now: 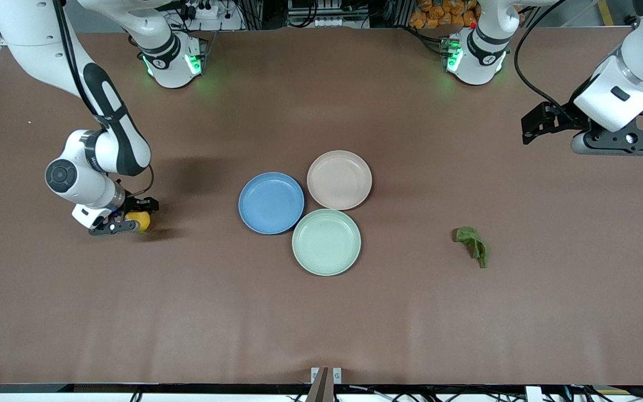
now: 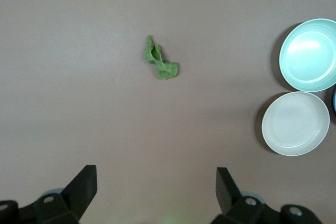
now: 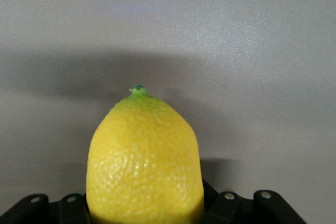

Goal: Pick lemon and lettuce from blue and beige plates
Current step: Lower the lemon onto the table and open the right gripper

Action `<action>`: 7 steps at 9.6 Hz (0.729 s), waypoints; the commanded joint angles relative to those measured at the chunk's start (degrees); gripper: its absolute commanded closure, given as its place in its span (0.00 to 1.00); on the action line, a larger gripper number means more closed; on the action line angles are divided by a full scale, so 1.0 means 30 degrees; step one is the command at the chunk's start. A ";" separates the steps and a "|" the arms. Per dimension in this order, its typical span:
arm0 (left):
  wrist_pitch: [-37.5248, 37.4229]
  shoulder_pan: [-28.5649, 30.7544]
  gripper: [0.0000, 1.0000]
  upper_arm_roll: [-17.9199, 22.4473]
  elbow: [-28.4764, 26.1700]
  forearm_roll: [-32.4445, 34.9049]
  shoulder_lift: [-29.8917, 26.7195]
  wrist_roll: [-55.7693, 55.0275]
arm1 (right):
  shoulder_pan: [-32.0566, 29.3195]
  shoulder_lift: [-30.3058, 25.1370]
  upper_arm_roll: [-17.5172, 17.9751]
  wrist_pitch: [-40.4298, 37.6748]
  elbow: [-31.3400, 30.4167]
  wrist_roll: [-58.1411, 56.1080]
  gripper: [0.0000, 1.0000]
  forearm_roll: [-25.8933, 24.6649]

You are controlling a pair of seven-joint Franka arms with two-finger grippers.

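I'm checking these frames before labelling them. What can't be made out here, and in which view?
- Right gripper fingers: in the right wrist view the lemon hides part of them; in the front view they are too small to tell shut or releasing.
- Whether the lemon touches the table: its underside is cut off by the wrist view's edge.
- Blue plate: only a sliver at the left wrist view's edge.
- Left gripper fingertips: hidden by its body in the front view.

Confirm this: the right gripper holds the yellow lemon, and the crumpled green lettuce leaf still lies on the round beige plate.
Not quite. The right gripper does hold the yellow lemon, but the crumpled green lettuce leaf lies on the bare brown table, toward the left arm's end, apart from the empty round beige plate. The front view shows it.
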 commanded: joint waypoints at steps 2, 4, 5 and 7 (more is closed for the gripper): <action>-0.0459 0.0052 0.00 0.0174 0.0444 -0.0382 0.0088 0.0645 | -0.0359 0.0279 0.0245 0.0337 -0.0001 0.0003 0.32 0.0053; -0.0343 -0.0006 0.00 0.0174 0.0444 -0.0382 0.0175 0.0645 | -0.0301 0.0339 0.0274 0.0308 0.0087 0.0090 0.00 0.0430; -0.0284 -0.0006 0.00 0.0145 0.0444 -0.0382 0.0205 0.0645 | -0.0127 0.0310 0.0274 0.0047 0.0117 0.0062 0.00 0.1332; -0.0284 -0.0036 0.00 0.0116 0.0560 -0.0382 0.0235 0.0645 | -0.0183 0.0193 0.0274 -0.2020 0.1310 0.0032 0.00 0.1576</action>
